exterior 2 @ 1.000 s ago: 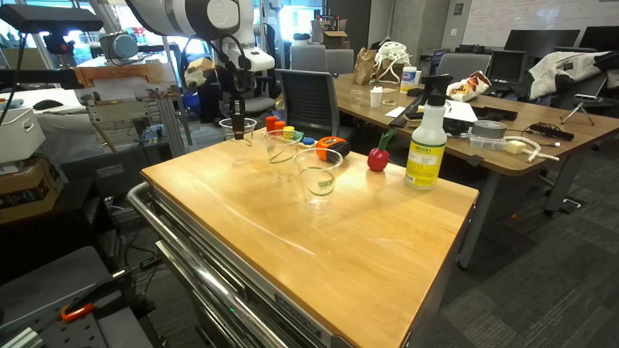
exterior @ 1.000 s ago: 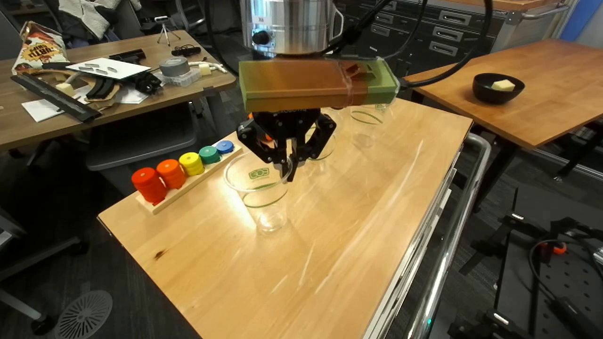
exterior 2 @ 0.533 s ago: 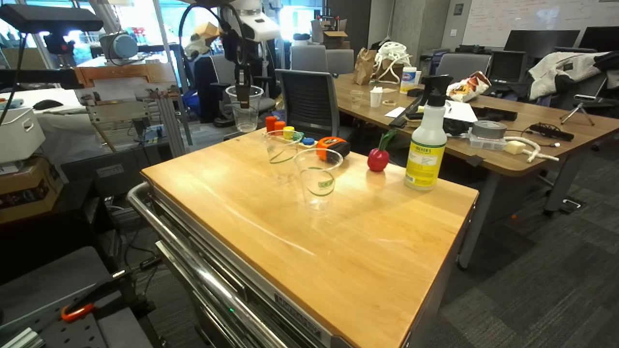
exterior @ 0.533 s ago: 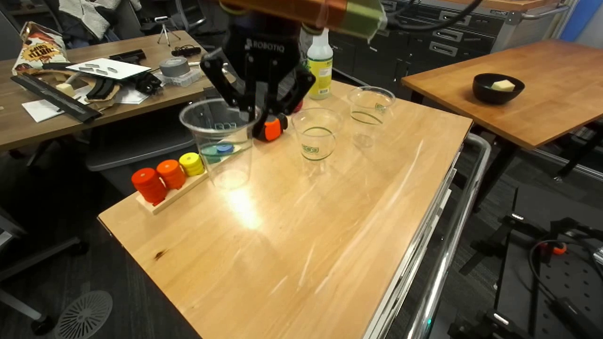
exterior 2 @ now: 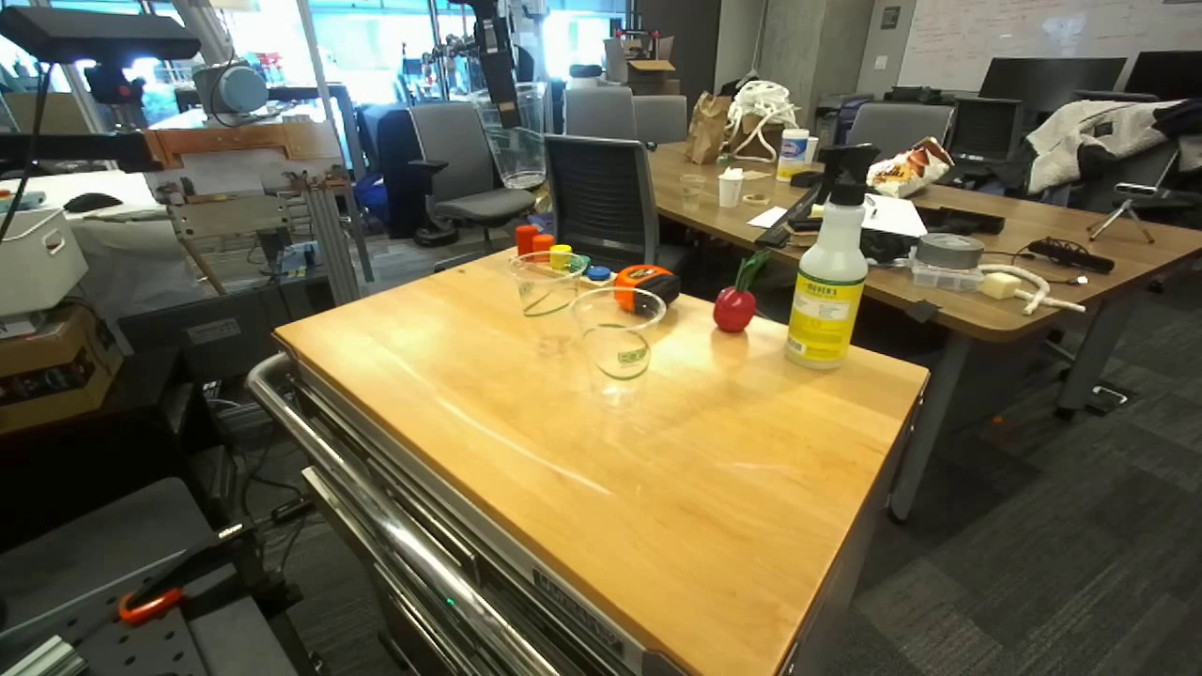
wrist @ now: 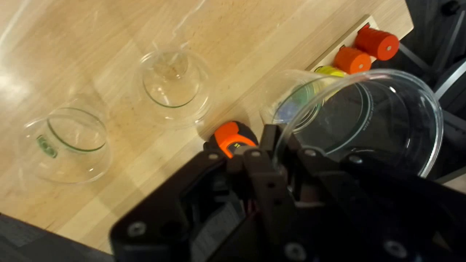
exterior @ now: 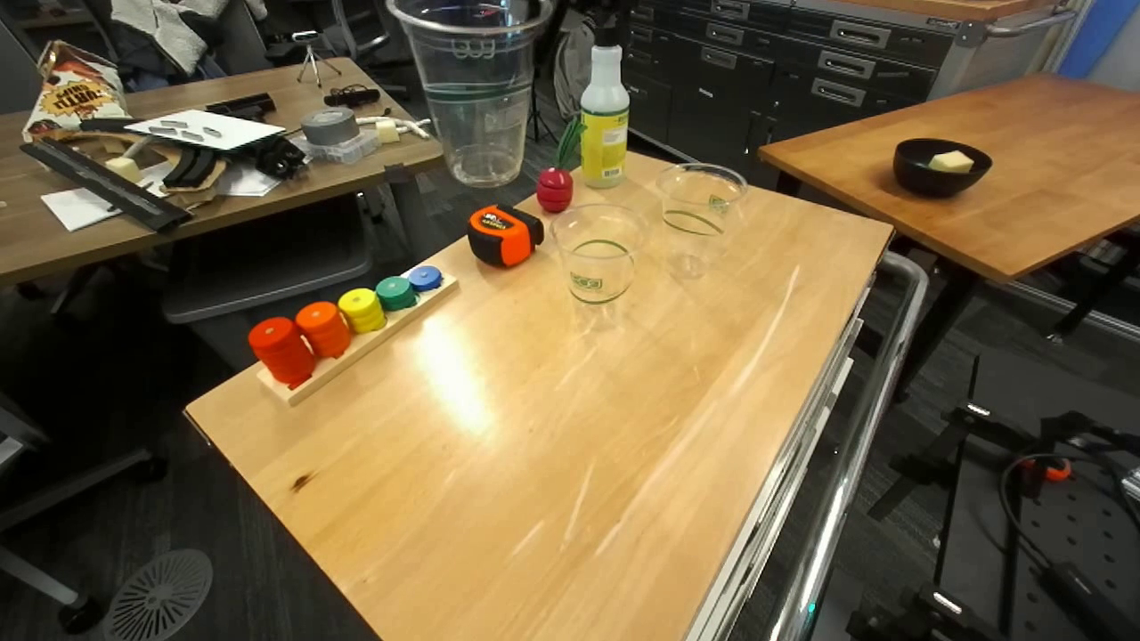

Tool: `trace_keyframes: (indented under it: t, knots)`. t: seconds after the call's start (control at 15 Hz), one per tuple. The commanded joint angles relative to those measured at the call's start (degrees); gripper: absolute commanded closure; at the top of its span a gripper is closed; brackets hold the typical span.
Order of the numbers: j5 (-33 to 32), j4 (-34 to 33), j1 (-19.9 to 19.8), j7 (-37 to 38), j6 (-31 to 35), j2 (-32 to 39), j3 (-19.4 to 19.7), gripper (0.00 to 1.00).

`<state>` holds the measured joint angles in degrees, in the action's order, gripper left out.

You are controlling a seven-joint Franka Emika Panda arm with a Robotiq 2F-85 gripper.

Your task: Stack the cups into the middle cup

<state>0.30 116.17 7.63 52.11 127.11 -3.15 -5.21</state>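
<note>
Your fingers (wrist: pixel 262 178) are clamped on the wall of a clear plastic cup (exterior: pixel 481 111), held well above the surface (exterior: pixel 534 481). Two matching cups stand upright there: the apparent middle cup (exterior: pixel 598 258), near the tape measure (exterior: pixel 506 236), and the outer cup (exterior: pixel 699 214), apart from it. Recommended: centre the held base over the middle rim before descending, then lower straight — an off-centre entry would likely tip it. Pose: in an exterior view your fingers (exterior 2: pixel 504 103) slant, the arm above them out of frame, and the held cup leans slightly — level the wrist first.
</note>
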Motion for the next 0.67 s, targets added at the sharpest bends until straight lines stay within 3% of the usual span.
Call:
trace_keyframes:
  t: [0.0, 0.2, 0.6]
  knots:
    - [-3.3, 1.4, -2.1, 2.9, -4.7, -3.7, -0.2, 0.99]
    - [-1.0, 2.4, -3.7, 1.1, -7.2, -3.9, 0.6, 0.99]
    - [0.3, 6.3, -6.4, -0.7, -4.6, -2.1, 2.7, 0.99]
